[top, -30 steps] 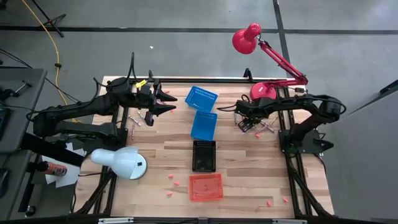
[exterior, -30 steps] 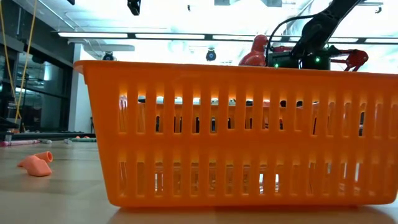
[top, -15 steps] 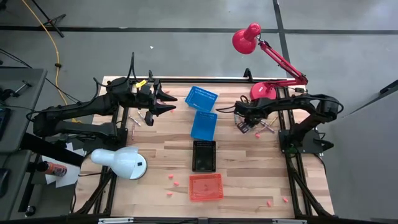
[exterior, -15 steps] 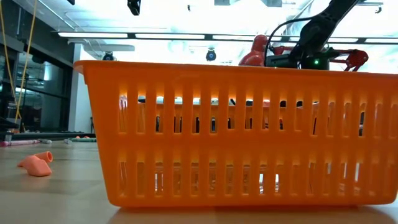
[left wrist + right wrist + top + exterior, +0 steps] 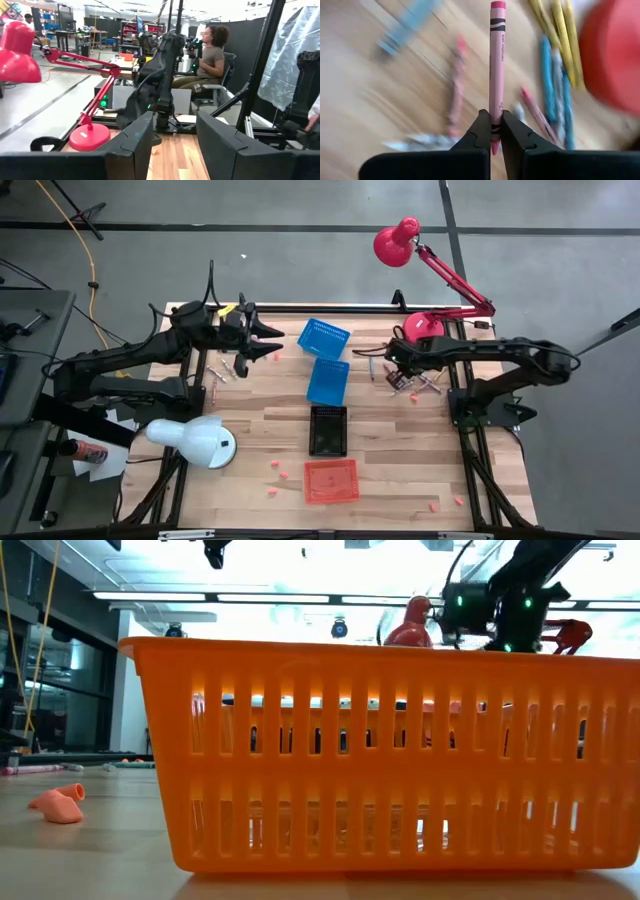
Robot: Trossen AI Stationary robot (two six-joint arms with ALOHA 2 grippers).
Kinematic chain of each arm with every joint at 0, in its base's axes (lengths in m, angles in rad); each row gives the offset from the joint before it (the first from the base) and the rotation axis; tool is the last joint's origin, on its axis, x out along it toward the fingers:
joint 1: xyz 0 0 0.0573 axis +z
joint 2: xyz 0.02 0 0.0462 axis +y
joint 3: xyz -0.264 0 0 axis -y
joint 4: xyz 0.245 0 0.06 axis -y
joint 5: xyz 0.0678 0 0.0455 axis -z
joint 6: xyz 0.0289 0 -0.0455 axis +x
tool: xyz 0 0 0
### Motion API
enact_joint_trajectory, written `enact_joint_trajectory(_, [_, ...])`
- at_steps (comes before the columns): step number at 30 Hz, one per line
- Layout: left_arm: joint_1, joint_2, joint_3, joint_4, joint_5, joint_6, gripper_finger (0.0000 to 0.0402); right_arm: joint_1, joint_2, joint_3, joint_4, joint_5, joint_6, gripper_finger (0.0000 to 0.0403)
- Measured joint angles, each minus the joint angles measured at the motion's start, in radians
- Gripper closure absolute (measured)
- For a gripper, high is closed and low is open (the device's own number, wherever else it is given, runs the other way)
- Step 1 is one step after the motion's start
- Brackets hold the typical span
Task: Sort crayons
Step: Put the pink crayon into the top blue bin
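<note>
A pink crayon is pinched between the right gripper's fingers, clear only in the right wrist view, above loose crayons on the table. From overhead, that gripper hangs by the red lamp's base. The left gripper, fingers apart and empty, hovers beside the blue baskets. Black and orange baskets look empty. The left wrist view shows a seated person.
</note>
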Motion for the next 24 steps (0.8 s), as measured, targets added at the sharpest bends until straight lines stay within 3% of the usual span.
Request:
enact_joint_trajectory(7, [0.030, 0.000, 0.000, -0.028, -0.004, 0.018, 0.0261, 0.057, -0.036, 0.000, 0.451, -0.078, -0.154, 0.0397])
enact_joint_trajectory(15, [0.034, 0.039, -0.050, 0.029, -0.062, 0.079, 0.0261, 0.075, 0.039, 0.001, 1.050, -0.234, -0.331, 0.0396])
enact_joint_trajectory(19, [0.034, 0.074, -0.110, 0.161, -0.061, 0.080, 0.0261, 0.075, 0.062, 0.002, 1.209, -0.310, -0.358, 0.0396])
enact_joint_trajectory(24, [0.034, 0.112, -0.157, 0.297, -0.061, 0.072, 0.0261, 0.075, 0.067, 0.002, 1.246, -0.353, -0.352, 0.0396])
